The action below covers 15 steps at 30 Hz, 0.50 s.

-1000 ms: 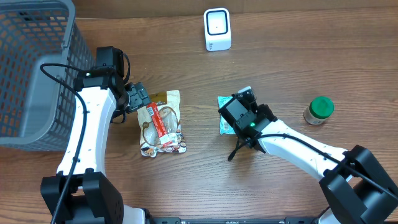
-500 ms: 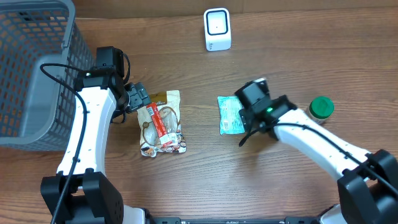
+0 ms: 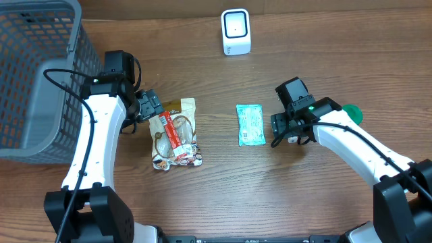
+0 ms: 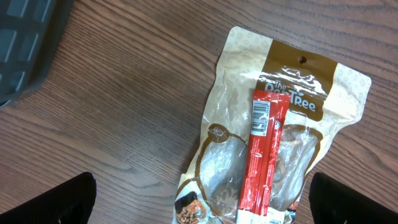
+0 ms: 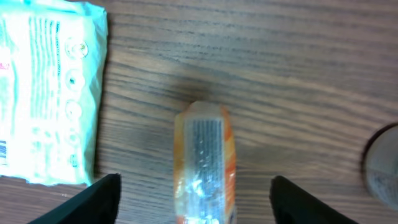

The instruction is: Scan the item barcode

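Overhead: the barcode scanner (image 3: pixel 235 32) stands at the far side. The teal packet (image 3: pixel 251 125) lies flat, just left of the right gripper (image 5: pixel 196 200) and apart from it. Only the right wrist view shows a small orange sachet (image 5: pixel 205 162) lying untouched between that gripper's wide-spread fingers. Left wrist view: the left gripper (image 3: pixel 152 106) is spread fully and holds nothing. It is above a dog-treat bag (image 4: pixel 217 168) bearing a red stick pack (image 4: pixel 264 162), barcode uppermost.
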### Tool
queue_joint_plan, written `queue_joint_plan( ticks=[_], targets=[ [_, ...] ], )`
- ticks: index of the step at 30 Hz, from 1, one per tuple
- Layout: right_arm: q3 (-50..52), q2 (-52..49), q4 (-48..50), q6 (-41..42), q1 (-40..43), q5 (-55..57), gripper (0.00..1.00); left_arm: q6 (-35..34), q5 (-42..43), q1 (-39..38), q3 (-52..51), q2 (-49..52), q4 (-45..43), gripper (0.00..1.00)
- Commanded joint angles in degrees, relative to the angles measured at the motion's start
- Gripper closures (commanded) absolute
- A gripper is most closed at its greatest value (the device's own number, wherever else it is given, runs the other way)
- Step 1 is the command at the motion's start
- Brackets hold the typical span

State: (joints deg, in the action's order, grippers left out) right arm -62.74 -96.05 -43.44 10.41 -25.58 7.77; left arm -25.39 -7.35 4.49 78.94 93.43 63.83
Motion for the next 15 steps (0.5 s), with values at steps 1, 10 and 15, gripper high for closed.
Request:
queue_joint_plan(
  ticks=[1,10,15],
  targets=[
    [-1.0,1.2,0.2,0.2,0.0,-2.1,0.29,-0.6,-0.5,0.0,0.9,0.0,0.0,0.0],
    [-1.0,-2.5,0.7,0.2,0.0,-0.8,0.36,-0.6,-0.5,0.0,0.9,0.0,0.0,0.01],
    [-1.0,-4.2,1.6,0.2,0.0,0.3,0.37,-0.6,-0.5,0.0,0.9,0.0,0.0,0.0]
  ],
)
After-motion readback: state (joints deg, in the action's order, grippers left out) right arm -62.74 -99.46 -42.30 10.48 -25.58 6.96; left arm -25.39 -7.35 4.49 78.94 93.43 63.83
